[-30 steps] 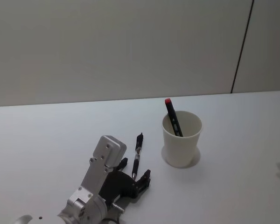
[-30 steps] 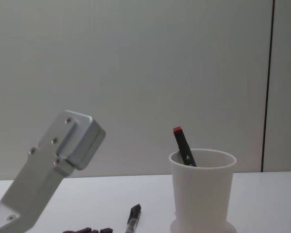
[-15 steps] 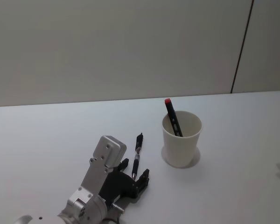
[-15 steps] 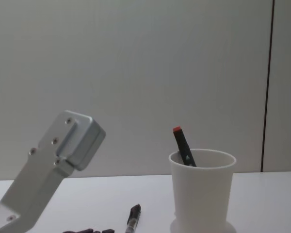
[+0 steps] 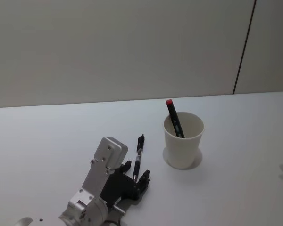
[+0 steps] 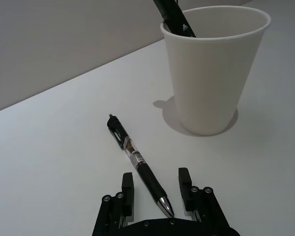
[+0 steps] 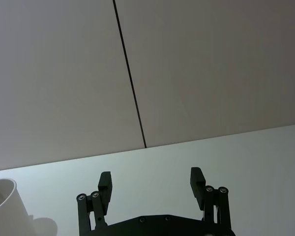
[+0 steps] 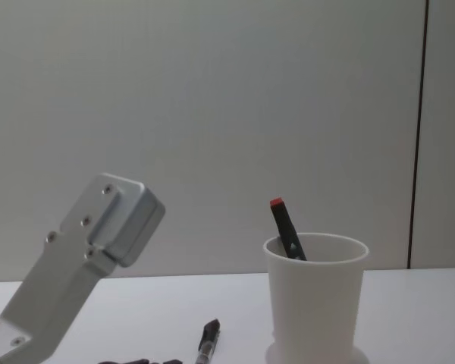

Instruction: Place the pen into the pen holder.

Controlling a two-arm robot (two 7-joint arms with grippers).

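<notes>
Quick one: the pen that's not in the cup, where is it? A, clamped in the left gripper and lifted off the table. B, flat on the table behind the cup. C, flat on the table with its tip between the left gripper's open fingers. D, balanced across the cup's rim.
C: the pen lies flat on the table beside the cup, and the left gripper is open around its tip.

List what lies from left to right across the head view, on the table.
Left arm's silver wrist housing → pen → pen holder. The open left gripper straddles the pen's near end and the red-capped marker stands in the holder, so neither gets its own place. The right gripper hangs open, apart from the holder.
</notes>
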